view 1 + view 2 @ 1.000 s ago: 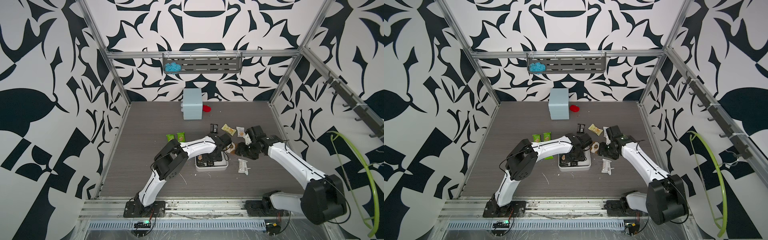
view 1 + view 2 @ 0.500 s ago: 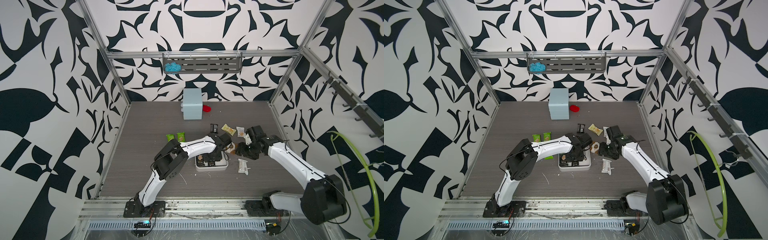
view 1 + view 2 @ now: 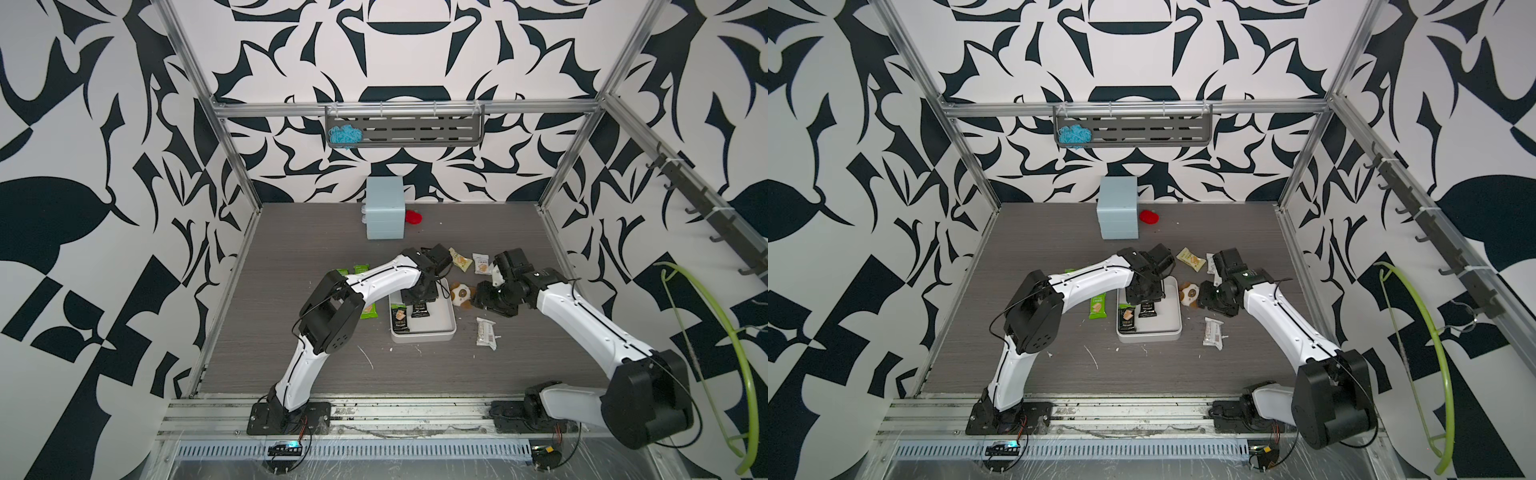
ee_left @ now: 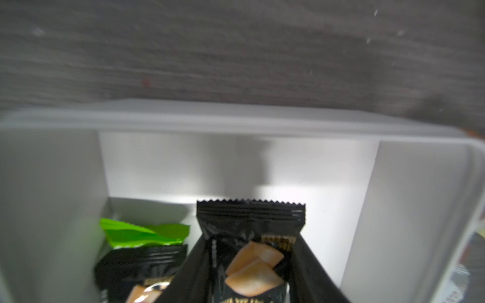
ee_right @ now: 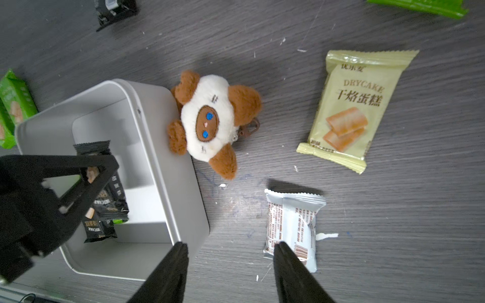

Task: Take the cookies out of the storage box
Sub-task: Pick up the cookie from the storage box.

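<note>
1. Three cookies show inside the storage box (image 3: 451,330): a black packet (image 4: 251,223) pinched in the left gripper (image 3: 419,296), a second black packet (image 3: 400,322) lying flat beside it, and a crumpled green packet (image 4: 144,233) partly under that one.
2. Left jaws are clamped across the held packet's short width; its long axis runs straight out from the fingers, serrated end leading toward the box wall ahead (the wrist view shows that wall standing between packet and table); whether the packet is clear of the box floor I cannot tell.
3. That is the relation to mind: the packet sits below the rim, so in my judgement the way out is up first, then across the wall.
4. Left arm is plainly the nearer one; its elbow is raised left of the box, its forearm reaches past the box's far edge, and the gripper turns back down into the box.
5. Right gripper (image 5: 231,246) hangs with jaws apart and empty on the box's right side; in its wrist view one fingertip overlaps a box corner, the other a white packet (image 5: 291,225); the plush toy (image 5: 207,118) touches the box's right wall.
6. Other cookies lie out on the table: a green one (image 3: 1097,305) left of the box; a cream-yellow one (image 3: 1191,259) beyond the toy.
</note>
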{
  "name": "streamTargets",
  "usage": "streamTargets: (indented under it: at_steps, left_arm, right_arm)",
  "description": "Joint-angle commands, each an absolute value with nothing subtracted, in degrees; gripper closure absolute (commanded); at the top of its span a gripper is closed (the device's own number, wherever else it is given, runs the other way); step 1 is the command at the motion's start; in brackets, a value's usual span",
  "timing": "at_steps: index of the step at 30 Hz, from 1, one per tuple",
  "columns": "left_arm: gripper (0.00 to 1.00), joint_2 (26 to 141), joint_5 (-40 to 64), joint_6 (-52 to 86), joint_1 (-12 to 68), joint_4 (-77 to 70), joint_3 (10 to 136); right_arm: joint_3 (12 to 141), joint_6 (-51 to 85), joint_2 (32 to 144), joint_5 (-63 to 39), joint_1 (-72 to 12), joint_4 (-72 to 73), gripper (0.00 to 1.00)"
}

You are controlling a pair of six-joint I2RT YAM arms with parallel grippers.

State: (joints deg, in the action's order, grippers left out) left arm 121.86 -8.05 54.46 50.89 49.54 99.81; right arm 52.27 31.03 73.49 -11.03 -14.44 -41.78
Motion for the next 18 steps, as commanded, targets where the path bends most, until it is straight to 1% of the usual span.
streamTargets:
  at_steps: [1, 10, 18]
  left_arm:
    - [0.54, 115.7, -7.8, 52.1, 49.3, 50.5, 98.3]
    - [0.53, 102.8, -8.1, 49.6, 42.9, 49.1, 85.5]
    - [0.52, 90.5, -7.8, 46.9, 35.6, 44.9, 68.3]
  right_arm:
    - [54.5, 34.8, 74.8, -12.3, -14.9, -38.9, 0.42]
    - [60.8, 39.0, 83.3, -9.1, -24.2, -35.9, 0.43]
    - [68.5, 40.6, 91.3, -8.5, -28.9, -35.0, 0.44]
